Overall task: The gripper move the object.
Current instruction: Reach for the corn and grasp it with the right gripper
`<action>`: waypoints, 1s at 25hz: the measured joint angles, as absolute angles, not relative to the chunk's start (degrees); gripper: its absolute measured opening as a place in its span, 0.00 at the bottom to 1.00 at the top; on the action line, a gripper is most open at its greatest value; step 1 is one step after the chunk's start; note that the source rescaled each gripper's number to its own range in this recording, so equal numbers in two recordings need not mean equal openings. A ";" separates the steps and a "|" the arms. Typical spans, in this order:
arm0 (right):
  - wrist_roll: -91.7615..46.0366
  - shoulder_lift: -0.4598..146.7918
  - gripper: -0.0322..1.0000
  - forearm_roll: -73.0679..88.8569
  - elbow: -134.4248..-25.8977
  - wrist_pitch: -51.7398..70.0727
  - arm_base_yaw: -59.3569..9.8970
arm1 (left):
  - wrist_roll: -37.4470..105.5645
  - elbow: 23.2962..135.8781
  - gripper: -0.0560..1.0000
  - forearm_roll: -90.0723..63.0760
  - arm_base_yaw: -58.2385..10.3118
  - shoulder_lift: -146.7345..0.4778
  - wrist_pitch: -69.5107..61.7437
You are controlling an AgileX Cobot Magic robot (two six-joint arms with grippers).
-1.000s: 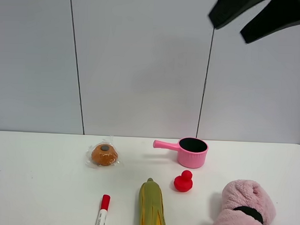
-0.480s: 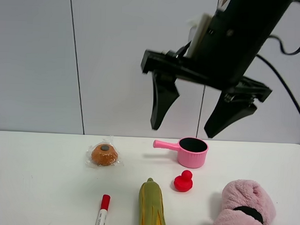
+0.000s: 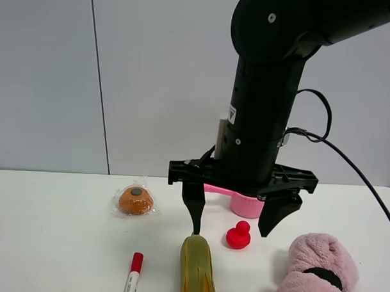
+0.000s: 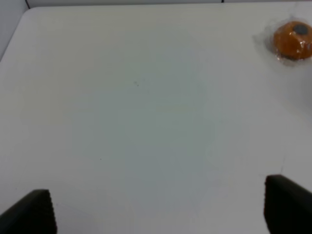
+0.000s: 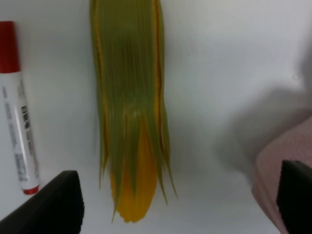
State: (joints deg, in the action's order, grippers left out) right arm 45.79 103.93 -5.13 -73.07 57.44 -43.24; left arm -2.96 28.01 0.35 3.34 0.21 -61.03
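The toy corn cob [image 3: 197, 269] lies on the white table [image 3: 57, 244] at the front middle, green husk toward the wall, its yellow end cut off by the frame. My right gripper [image 3: 231, 230] hangs open some way above the table. Its left finger [image 3: 194, 210] is over the corn's tip and its right finger [image 3: 272, 216] is beside the red duck. In the right wrist view the corn [image 5: 129, 102] lies below the open gripper [image 5: 175, 204], untouched. My left gripper [image 4: 158, 214] is open over bare table and does not show in the exterior view.
A pink pan [image 3: 247, 204] stands behind the right gripper, partly hidden. A red toy duck [image 3: 238, 237] sits between the fingers. A pink plush [image 3: 315, 269] is at the front right. A red-capped marker [image 3: 133, 278] lies left of the corn. A wrapped orange bun [image 3: 136, 200] is behind the marker.
The right arm has come down from the upper right to some way above the table, its open fingers now straddling the corn tip and the duck. The objects have not moved.
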 joint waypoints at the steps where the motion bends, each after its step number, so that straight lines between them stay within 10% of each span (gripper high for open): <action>1: 45.91 104.87 0.86 -5.30 -73.09 57.04 -43.24 | -2.96 28.01 1.00 0.35 3.34 0.21 -61.03; 21: 47.00 118.34 0.86 -6.99 -73.20 44.27 -44.19 | -2.96 28.01 1.00 0.35 3.34 0.21 -61.03; 25: 45.38 119.61 0.74 -7.00 -73.20 44.20 -44.19 | -2.96 28.01 1.00 0.35 3.34 0.21 -61.03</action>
